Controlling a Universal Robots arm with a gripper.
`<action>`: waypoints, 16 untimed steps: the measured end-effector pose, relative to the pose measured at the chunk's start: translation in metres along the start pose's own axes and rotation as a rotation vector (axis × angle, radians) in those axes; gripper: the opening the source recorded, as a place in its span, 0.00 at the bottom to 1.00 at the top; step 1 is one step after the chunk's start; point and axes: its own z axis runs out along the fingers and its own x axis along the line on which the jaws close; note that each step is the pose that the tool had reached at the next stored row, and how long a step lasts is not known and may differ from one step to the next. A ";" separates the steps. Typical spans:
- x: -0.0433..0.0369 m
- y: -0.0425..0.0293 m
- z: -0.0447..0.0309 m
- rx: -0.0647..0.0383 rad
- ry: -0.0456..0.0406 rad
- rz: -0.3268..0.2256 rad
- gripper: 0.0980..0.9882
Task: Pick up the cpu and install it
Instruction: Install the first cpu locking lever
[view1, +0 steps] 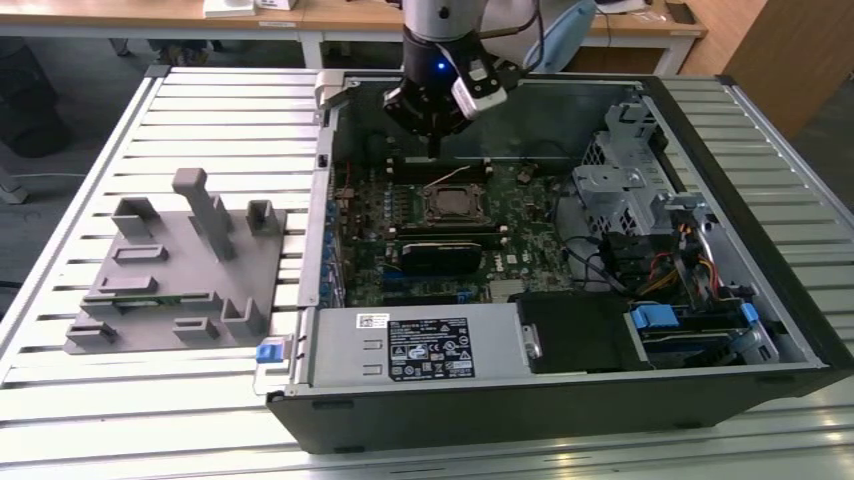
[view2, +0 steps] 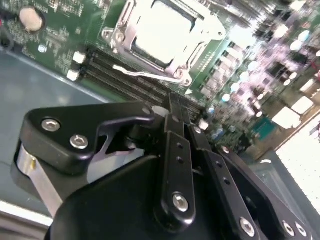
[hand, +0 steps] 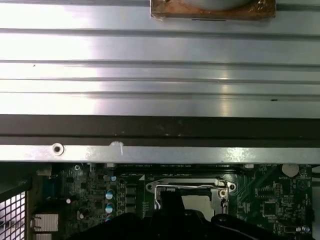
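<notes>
The cpu (view1: 451, 204) lies flat in the motherboard socket inside the open computer case (view1: 561, 410). Its silvery top (view2: 162, 32) is ringed by the socket's metal frame (view2: 117, 35). A thin lever (view2: 145, 74) slants up from the socket's side. My gripper (view1: 435, 148) hangs just above the board, beside the socket on its far side in the exterior view. Its black fingers (view2: 175, 107) are shut together with nothing between them. In the first wrist view the gripper (hand: 170, 202) partly covers the cpu (hand: 200, 202).
A grey plastic fixture (view1: 174, 270) with upright posts stands on the slatted table at the exterior view's left. Inside the case are a power supply (view1: 414, 345), a drive cage (view1: 627, 190) with cables, and memory slots (view2: 125, 82). The case wall (hand: 160, 130) is close behind the gripper.
</notes>
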 end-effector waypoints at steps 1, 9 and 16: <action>0.0000 -0.0009 0.0000 -0.010 0.0002 0.000 0.01; -0.0073 -0.0015 0.0036 -0.011 0.0001 0.003 0.01; -0.0104 -0.0018 0.0094 -0.011 0.0001 0.003 0.01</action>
